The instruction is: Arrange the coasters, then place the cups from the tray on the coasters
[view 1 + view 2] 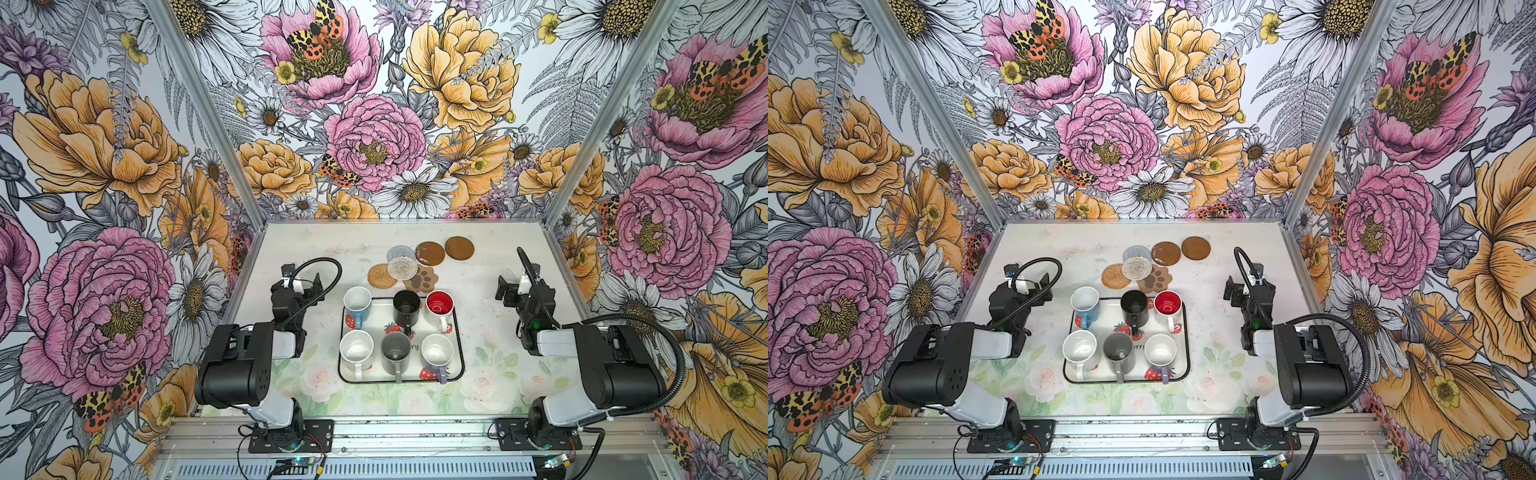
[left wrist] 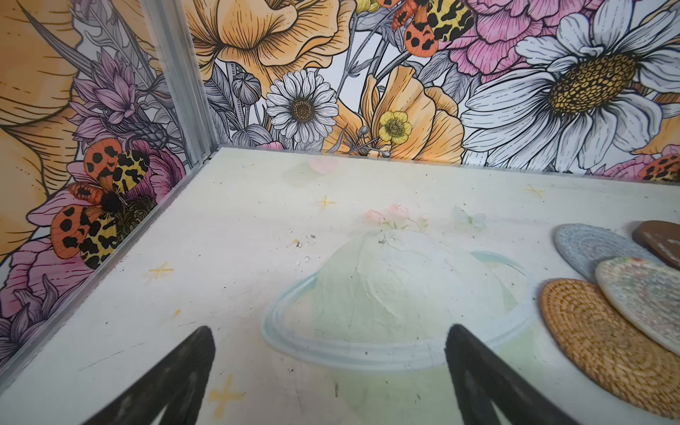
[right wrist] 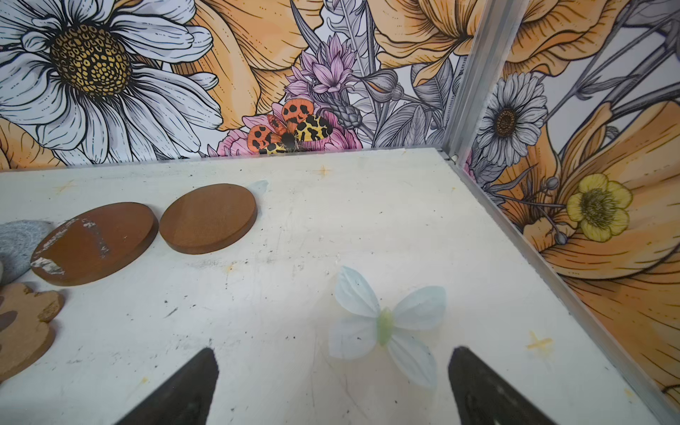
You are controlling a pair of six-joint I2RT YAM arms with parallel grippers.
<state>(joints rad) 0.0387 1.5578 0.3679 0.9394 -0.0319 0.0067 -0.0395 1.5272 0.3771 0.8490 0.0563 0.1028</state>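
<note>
Six cups stand on the strawberry tray: light blue, black and red-lined white at the back, white, grey and lavender in front. Behind the tray the coasters lie bunched together. The whitish woven one overlaps the rattan one and the grey-blue one. The paw and two brown discs lie beside them. My left gripper is open left of the tray. My right gripper is open to its right. Both hold nothing.
Floral walls with aluminium posts close in the table on the left, back and right. The table's printed cover shows a pale butterfly ahead of the right gripper. Bare table lies on both sides of the coasters.
</note>
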